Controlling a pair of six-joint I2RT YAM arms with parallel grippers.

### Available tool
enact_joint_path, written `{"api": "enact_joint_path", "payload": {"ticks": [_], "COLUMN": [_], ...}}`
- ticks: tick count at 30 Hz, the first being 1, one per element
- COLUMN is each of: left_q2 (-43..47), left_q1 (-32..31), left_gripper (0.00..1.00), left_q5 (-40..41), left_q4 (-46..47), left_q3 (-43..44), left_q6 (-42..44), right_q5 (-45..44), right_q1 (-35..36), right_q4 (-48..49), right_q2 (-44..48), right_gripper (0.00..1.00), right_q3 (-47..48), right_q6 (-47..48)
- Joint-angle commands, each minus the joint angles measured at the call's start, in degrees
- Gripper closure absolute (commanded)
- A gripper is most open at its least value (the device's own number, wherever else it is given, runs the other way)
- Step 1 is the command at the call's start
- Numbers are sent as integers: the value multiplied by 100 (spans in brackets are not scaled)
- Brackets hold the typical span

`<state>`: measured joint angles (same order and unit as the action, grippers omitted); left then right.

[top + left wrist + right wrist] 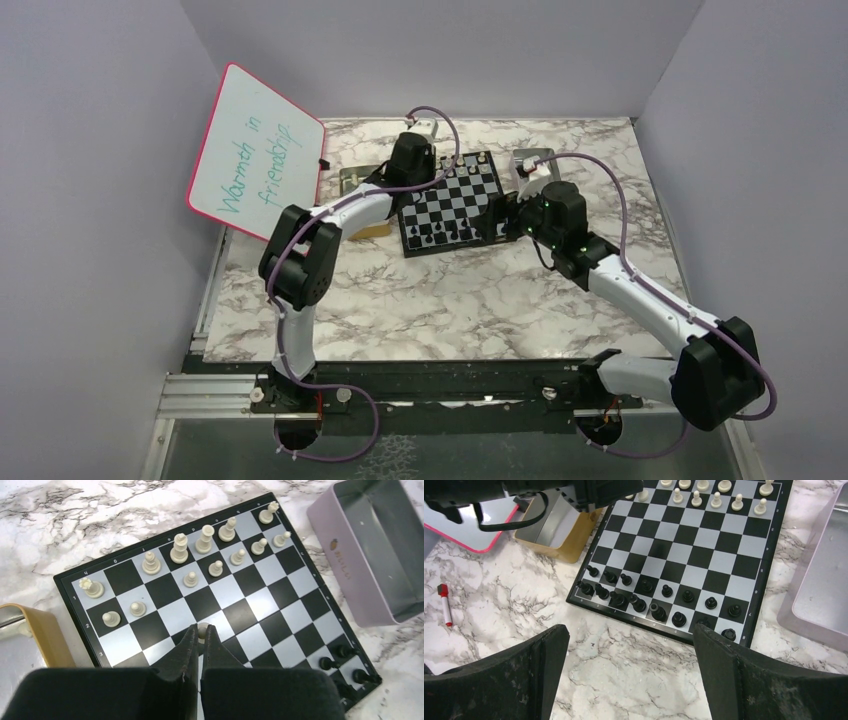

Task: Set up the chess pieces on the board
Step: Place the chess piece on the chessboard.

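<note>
Left gripper (201, 632) is clamped shut on a white pawn (202, 629), well above the left side of the board (260, 602), probably headed for the one gap in the white pawn row. Right gripper (628, 632) is spread wide and empty, just off the board's black edge. Black pieces (659, 611) fill their two rows. The white back row still has gaps.

1. Left arm (345, 208): white tubular links joined by bulky black housings.
2. Right arm (645, 292): same build, with small green lights (549, 207) at the wrist.
3. Purple cables (622, 205): looped loosely along each arm.
4. Left gripper (201, 632): slim, tapered black fingers (186, 650).
5. Right gripper (628, 640): broad black fingers (744, 680), surfaces scuffed grey.
</note>
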<state>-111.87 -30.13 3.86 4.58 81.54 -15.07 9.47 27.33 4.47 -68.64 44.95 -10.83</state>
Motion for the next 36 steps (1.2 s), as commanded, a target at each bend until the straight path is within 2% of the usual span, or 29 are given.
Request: {"api": "enact_joint_path", "payload": {"ticks": [1,12,36], "left_q2": [-386,-1185,-1643], "left_q1": [-11,7,204], "left_gripper": [100,100,100], "left_q5": [529,808,883], "left_q4": [434,368,267], "left_q3": [381,983,1210], "left_q6": [184,272,241], "right_q5": [-194,-293,-486], "right_q1": [-9,-8,-8], "right_q4": [-193,-324,-271], "right_q2": [176,397,476], "right_gripper": [0,0,0], "right_q3": [173,275,238], "right_q6": [-230,-124,-111]}}
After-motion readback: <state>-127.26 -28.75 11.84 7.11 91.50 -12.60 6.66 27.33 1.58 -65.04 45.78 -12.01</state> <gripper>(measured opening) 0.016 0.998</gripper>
